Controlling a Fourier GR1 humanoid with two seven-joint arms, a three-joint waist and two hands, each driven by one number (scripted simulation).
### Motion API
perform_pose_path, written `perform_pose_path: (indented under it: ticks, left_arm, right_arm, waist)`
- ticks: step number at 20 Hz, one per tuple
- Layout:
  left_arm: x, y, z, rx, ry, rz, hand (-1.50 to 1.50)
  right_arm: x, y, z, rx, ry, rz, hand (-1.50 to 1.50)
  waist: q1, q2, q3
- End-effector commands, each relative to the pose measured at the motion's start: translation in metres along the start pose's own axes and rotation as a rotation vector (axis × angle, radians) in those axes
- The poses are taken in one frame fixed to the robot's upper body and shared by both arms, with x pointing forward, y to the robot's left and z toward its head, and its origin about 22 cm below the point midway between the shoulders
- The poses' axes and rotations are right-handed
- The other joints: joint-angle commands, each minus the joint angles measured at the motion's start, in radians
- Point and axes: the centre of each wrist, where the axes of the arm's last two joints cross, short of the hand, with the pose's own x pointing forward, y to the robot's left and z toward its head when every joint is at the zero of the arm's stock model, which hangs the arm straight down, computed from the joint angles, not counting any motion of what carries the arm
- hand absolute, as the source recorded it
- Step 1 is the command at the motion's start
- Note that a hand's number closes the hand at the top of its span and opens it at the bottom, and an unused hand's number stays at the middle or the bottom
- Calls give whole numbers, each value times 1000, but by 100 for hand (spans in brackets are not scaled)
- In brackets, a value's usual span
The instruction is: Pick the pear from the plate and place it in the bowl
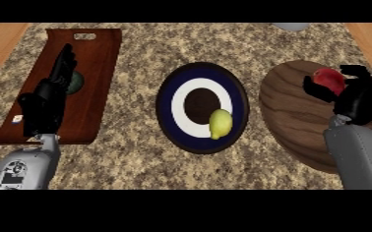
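A dark wooden bowl [291, 113] takes up the right side of the counter. Over its far right part my right hand [354, 101] is curled round a red fruit [330, 78], with black fingers on both sides of it. I cannot tell whether the fruit touches the bowl's floor. In the middle lies a navy plate [169, 113] with a white ring and a brown centre. A yellow-green fruit [220, 124] sits on the plate's lower right part. My left hand [47, 103] rests open at the left, fingers straight and pointing away.
A reddish-brown cutting board [98, 69] lies under my left hand. A dark green round thing [76, 82] on the board is partly hidden behind the fingers. A grey object [291, 26] shows at the far edge. Bare speckled counter [134, 128] separates board, plate and bowl.
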Motion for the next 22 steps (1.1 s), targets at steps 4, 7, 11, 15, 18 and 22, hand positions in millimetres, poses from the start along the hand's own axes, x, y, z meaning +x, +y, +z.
perform_pose_path:
  ticks: [4,7,11,15,18,22]
  left_arm:
    - [2,2,13,-19,-4,0,0]
    - [7,5,-3,26,7,-7,0]
    - [4,7,-3,5,5,-15,0]
    - [2,22,1,19,8,-14,0]
    - [-18,7,9,31,19,-7,0]
    - [-10,9,5,38,8,-10,0]
  right_arm:
    - [-18,13,-18,100,-18,-215,-150]
    - [-41,-3,-37,54,-78,-278,-150]
    - [-38,7,-16,7,-70,-357,-150]
    - [-49,-36,-18,8,-60,-434,-150]
    - [-59,-52,4,27,-15,-507,-150]
    - [-90,-99,25,44,-62,-571,-150]
  waist:
    - [9,-1,1]
    - [-4,-2,1]
    - [-9,-4,-1]
    - [-20,-9,-2]
    - [-27,-10,-3]
    - [-39,-12,-3]
